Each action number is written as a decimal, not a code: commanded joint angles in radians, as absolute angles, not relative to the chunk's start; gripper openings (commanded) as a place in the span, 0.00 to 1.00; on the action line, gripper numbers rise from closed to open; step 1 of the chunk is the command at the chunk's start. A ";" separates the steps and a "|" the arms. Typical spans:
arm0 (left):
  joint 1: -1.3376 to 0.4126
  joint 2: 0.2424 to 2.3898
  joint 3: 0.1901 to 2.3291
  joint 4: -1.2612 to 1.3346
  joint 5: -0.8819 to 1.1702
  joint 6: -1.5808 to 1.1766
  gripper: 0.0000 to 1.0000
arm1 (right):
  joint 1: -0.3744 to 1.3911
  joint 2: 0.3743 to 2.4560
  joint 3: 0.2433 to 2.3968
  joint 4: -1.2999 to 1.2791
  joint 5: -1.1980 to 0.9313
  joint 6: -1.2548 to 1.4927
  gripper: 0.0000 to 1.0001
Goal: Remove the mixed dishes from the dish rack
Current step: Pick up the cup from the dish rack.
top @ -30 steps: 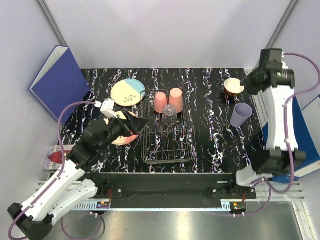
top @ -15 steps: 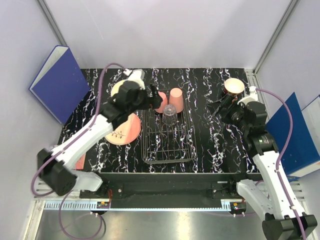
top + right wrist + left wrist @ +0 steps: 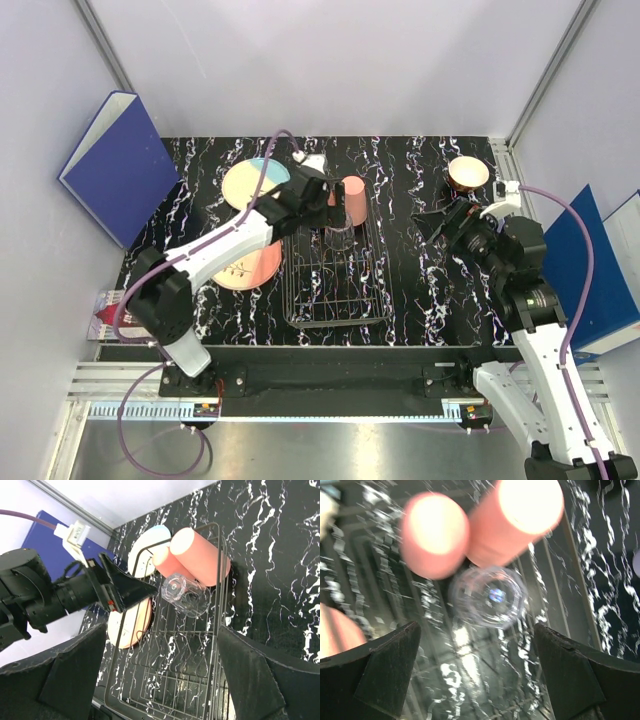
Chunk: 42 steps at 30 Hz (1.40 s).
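The dish rack (image 3: 335, 290) (image 3: 170, 680) lies mid-table. At its far end stand two salmon-pink cups (image 3: 435, 535) (image 3: 520, 520) (image 3: 200, 555) and an upturned clear glass (image 3: 340, 237) (image 3: 487, 597) (image 3: 186, 595). My left gripper (image 3: 322, 198) (image 3: 480, 680) hovers open just above them, empty. On the table left of the rack lie a blue-and-cream plate (image 3: 252, 180) and a salmon-pink plate (image 3: 250, 268) (image 3: 130, 625). A red bowl (image 3: 468, 173) stands far right. My right gripper (image 3: 432, 220) (image 3: 165, 680) is open and empty, right of the rack, facing it. The lavender cup is hidden in the top view.
Blue binders lean at the left wall (image 3: 120, 165) and at the right edge (image 3: 600, 280). A red-and-white item (image 3: 110, 315) lies at the near-left table edge. The rack's near half holds only wire dividers (image 3: 200, 645).
My left arm swung from the salmon plate rightward to above the cups. My right gripper opened, left the red bowl and drew back toward the rack's right side.
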<state>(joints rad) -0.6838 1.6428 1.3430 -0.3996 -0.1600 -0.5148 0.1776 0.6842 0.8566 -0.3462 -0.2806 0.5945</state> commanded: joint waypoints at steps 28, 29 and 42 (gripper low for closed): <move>-0.738 1.844 1.456 -0.316 -0.130 -0.548 0.41 | 0.201 0.709 0.808 -0.337 -0.314 0.597 1.00; -0.738 1.836 1.447 -0.314 -0.132 -0.545 0.39 | 0.199 0.710 0.807 -0.336 -0.313 0.595 1.00; -0.742 1.458 1.339 -0.328 -0.144 -0.532 0.00 | 0.201 0.701 0.836 -0.354 -0.302 0.597 1.00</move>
